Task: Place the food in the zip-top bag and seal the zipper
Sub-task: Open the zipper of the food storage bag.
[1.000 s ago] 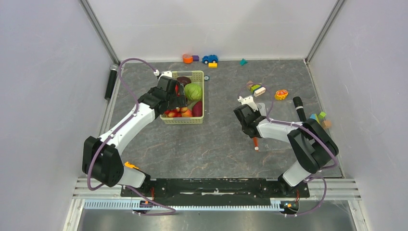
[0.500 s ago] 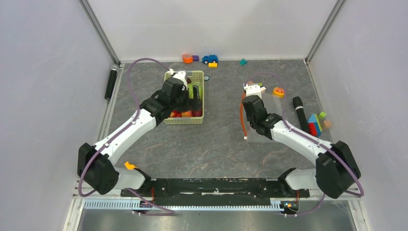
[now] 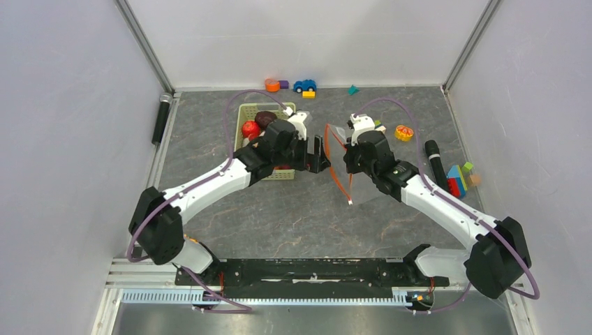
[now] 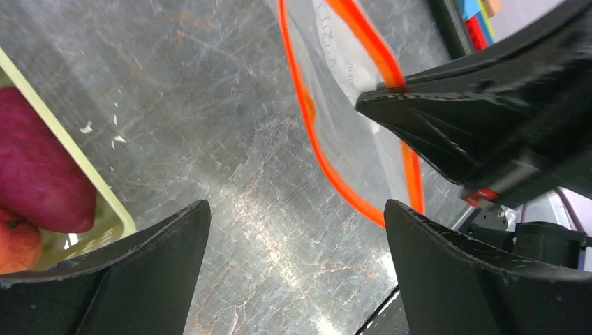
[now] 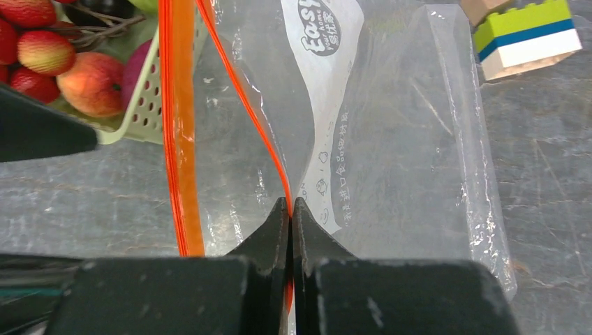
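The right tool (image 5: 290,204) had its two black fingers pressed together on one thin orange-red lip of the zip-top bag (image 5: 405,139), a clear, shiny, crinkled film held up at its mouth between the two arms. Under it the bench (image 4: 209,105) was grey with pale veins, like stone. The other lip, the wider orange-red zipper (image 5: 183,139), stood apart from the first, so the mouth gaped. On the white label (image 5: 328,42) I could read "Easy"; the smaller writing under it and a row of Chinese characters were too small for me. The left tool (image 4: 293,230) had its fingers wide apart and empty, facing the mouth. The food lay just beside the bag, in a pale green slotted basket (image 5: 150,105): bumpy red strawberries (image 5: 42,52), a smooth peach-like fruit (image 5: 91,84) and a matt purple piece (image 4: 42,174).
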Robot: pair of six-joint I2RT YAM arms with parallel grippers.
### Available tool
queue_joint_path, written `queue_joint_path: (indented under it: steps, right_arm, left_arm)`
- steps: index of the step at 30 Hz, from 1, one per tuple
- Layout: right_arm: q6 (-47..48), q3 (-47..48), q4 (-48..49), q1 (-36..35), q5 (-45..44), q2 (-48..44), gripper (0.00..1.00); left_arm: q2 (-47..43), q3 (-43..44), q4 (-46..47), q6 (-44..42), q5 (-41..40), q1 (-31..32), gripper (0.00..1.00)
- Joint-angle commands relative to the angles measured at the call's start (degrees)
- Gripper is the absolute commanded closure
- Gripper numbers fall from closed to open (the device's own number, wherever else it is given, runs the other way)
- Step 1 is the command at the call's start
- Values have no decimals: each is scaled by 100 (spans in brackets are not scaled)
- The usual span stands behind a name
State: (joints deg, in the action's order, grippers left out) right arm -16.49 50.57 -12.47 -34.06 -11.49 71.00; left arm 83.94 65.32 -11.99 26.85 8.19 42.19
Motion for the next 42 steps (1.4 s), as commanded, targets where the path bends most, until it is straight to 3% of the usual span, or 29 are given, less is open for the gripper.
queue_joint_path:
  steps: [1, 6, 8, 9, 11, 12, 14, 17, 21, 25, 31, 39, 42]
  right_arm:
    - [-233, 227, 203, -27, 632, -265, 100]
    - [-271, 173, 422, -25, 1130, -390, 100]
    - [-267, 173, 451, -23, 1407, -432, 100]
    - [-255, 180, 453, -21, 1442, -450, 100]
    - [-212, 182, 434, -19, 1375, -496, 100]
    - [-183, 173, 398, -21, 1255, -528, 100]
    - [-55, 164, 347, -21, 902, -547, 98]
    - [166, 175, 212, -22, 424, -484, 84]
    - [418, 414, -215, -45, -369, -275, 57]
    - [606, 535, -354, -132, -998, -206, 41]
    - [669, 458, -238, -384, -1313, 30, 38]
    - [546, 162, 329, -467, -364, 11, 39]
    - [461, 103, 320, -467, -563, -9, 40]
  left_arm:
    - [328, 267, 232, 333, 112, 39, 0]
    - [669, 484, 250, 467, 39, 74, 7]
    - [803, 588, 245, 514, 37, 85, 23]
    - [845, 621, 221, 528, 20, 87, 39]
    - [908, 689, 105, 560, -85, 87, 85]
    - [920, 716, 32, 571, -154, 87, 97]
    - [897, 745, -85, 591, -233, 96, 98]
    - [798, 825, -235, 693, -114, 105, 98]
    - [630, 885, -294, 893, 198, 185, 98]
    - [558, 977, -506, 1011, -56, 278, 98]
    - [598, 1074, -451, 1183, -19, 351, 98]
    - [698, 1219, -531, 1217, -300, 351, 98]
    - [693, 1255, -558, 1227, -320, 352, 98]
